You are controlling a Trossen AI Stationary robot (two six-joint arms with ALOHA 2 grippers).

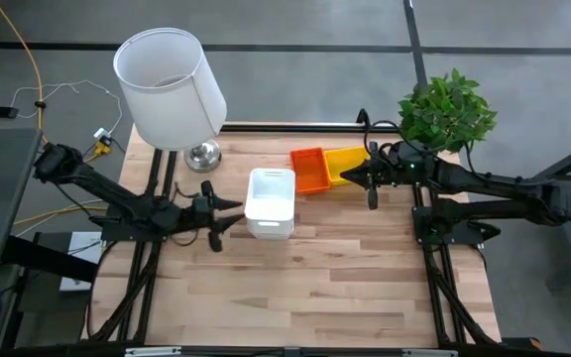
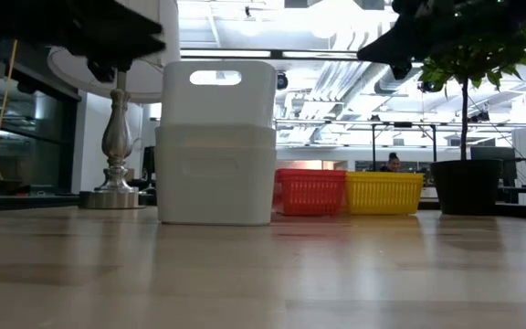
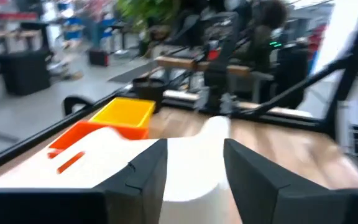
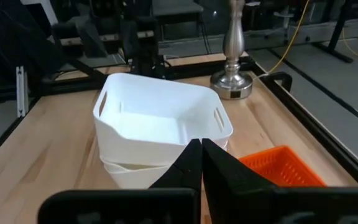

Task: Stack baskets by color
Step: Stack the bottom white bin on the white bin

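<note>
1. Two white baskets (image 1: 271, 202) nested at mid-table, upper one sitting tilted in the lower; handle slot visible in the end wall in the low view (image 2: 215, 137).
2. Red basket (image 1: 309, 170) and yellow basket (image 1: 346, 162) side by side toward the far edge, touching, just beyond the white pair; no writing or brand mark legible on any basket.
3. Left gripper (image 1: 228, 216) just beside the white stack's left side, fingers (image 3: 143, 174) parted with a moderate gap, nothing between them; contact with the stack not determinable.
4. Right gripper (image 1: 370, 178) over the yellow basket's near right corner, fingers (image 4: 185, 165) pressed together, holding nothing.
5. Table lamp with white lampshade (image 1: 170, 87) and metal base (image 1: 204, 154) at the far left of the wooden table (image 1: 305, 288); shade overhanging the table edge.
6. Potted green plant (image 1: 446, 109) at the far right corner, foliage beside the right arm from above.
7. Yellow cable (image 1: 30, 59) on the floor beyond the left side.
8. Person seated far behind, above the yellow basket in the low view (image 2: 393, 163).
</note>
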